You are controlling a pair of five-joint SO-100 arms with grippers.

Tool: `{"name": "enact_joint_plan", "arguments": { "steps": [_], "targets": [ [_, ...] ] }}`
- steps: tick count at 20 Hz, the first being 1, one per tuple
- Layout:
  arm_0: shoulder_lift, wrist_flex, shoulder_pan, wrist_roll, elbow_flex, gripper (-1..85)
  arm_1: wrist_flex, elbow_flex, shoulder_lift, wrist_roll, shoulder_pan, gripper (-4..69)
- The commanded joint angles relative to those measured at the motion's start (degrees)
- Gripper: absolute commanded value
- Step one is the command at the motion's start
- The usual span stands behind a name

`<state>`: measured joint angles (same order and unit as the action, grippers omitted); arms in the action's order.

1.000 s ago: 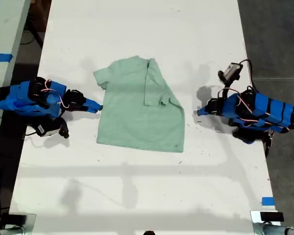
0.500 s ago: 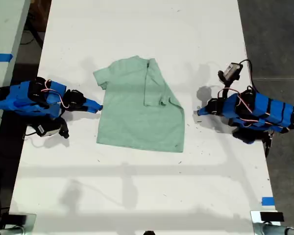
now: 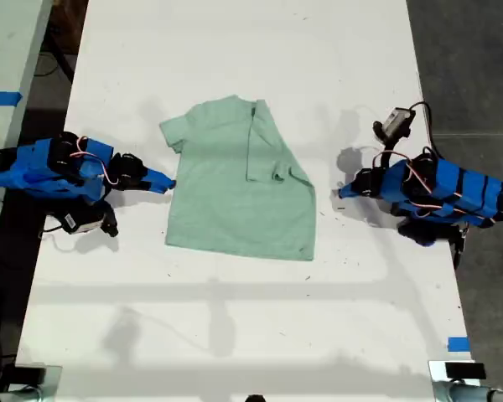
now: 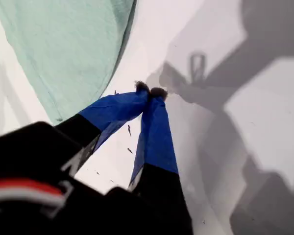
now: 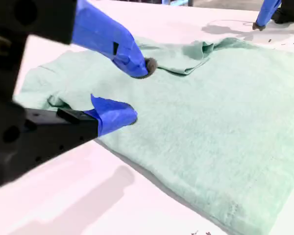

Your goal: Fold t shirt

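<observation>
You see a plain pale mint-green t shirt [image 3: 239, 180] on a white table [image 3: 235, 327] — both grippers are blue-taped.

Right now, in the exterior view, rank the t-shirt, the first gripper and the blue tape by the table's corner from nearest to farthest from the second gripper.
From my second gripper:
1. t shirt, at its jaws.
2. my first gripper, exterior view's right.
3. blue tape, exterior view's lower right.

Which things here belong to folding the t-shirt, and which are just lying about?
Belong to the job: the t shirt; my first gripper; my second gripper; the white table.

Just lying about: a blue tape strip at the exterior view's left edge; a blue tape square near its lower right.
</observation>
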<state>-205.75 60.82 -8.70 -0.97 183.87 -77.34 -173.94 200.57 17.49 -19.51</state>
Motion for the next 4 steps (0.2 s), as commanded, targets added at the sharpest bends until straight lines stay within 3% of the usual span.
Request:
{"name": "enact_joint_plan", "arguments": {
  "steps": [1,4],
  "targets": [
    [-0.62,0.00,-1.14,-1.49,0.18,11.7,-0.44,-1.93,0.62,-0.70,0.18,1.2],
    [-0.62,0.00,-1.14,-1.49,0.18,11.7,-0.44,-1.93,0.62,-0.70,-0.35,1.2]
  ]
}}
